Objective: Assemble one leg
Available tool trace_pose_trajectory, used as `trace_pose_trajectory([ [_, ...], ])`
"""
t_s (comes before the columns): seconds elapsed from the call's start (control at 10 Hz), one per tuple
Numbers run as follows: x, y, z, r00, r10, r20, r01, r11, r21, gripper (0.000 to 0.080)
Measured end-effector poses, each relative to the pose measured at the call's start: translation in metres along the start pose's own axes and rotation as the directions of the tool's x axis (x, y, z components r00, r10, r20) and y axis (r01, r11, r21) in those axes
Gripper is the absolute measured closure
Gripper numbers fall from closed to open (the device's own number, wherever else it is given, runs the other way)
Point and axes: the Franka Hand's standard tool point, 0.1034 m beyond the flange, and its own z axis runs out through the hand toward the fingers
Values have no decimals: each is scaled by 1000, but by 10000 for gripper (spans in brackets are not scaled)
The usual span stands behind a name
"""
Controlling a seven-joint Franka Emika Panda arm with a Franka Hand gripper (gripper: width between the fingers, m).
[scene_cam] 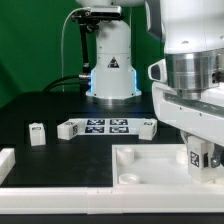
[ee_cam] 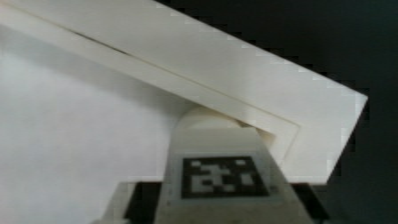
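Note:
My gripper (scene_cam: 198,162) is shut on a small white leg (scene_cam: 195,155) with a black-and-white tag and holds it upright at the corner of the large white square panel (scene_cam: 150,162) on the exterior view's right. In the wrist view the leg (ee_cam: 221,160) fills the space between my dark fingers (ee_cam: 146,203), and its far end meets the panel (ee_cam: 107,110) at a corner. The contact point itself is hidden by the leg. A second small white leg (scene_cam: 37,133) stands loose on the dark table at the exterior view's left.
The marker board (scene_cam: 105,127) lies flat behind the panel. White border rails run along the front (scene_cam: 60,203) and at the exterior view's left (scene_cam: 6,160). The robot base (scene_cam: 112,65) stands at the back, against a green backdrop.

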Motion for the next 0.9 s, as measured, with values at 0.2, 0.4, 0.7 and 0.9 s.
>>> trace_pose_trajectory([
  [0.2,-1,0,0,999,-40,1,40,999,0,435],
  [0.4,-3,-1,0,996,-84,2,84,996,2,191],
  [0.7,-3,-3,-3,864,-503,-3,503,864,6,152],
  [0.9,-1,-1,-4,703,-711,6,711,703,1,151],
])
